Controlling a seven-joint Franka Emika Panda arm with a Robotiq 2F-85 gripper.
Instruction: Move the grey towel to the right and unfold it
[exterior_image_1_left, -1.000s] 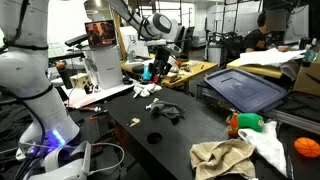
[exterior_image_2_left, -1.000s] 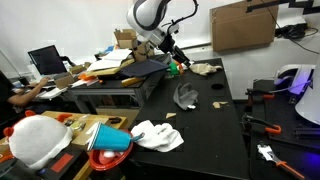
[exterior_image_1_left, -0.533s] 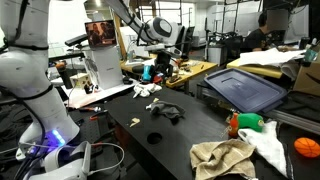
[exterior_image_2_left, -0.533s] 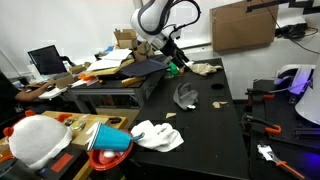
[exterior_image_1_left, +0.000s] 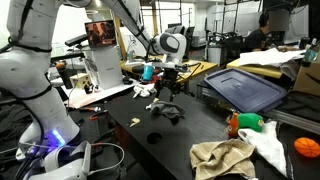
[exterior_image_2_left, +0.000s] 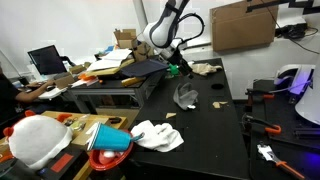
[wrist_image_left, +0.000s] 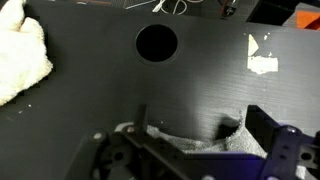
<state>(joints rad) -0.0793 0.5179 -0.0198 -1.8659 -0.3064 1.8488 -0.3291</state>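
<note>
The grey towel lies crumpled near the middle of the black table; it also shows in an exterior view. My gripper hangs just above it, also seen in an exterior view. In the wrist view the gripper is open, its two fingers wide apart on either side of the towel, which fills the gap between them. I cannot tell whether the fingers touch the cloth.
A white towel and a beige towel lie at the table's ends. A round hole and a paper scrap are near the grey towel. A blue bin lid, a green bottle and an orange ball stand beside the table.
The arm has moved a little sideways and lowered, so the gripper is now right over the grey towel. The towel has not moved.
</note>
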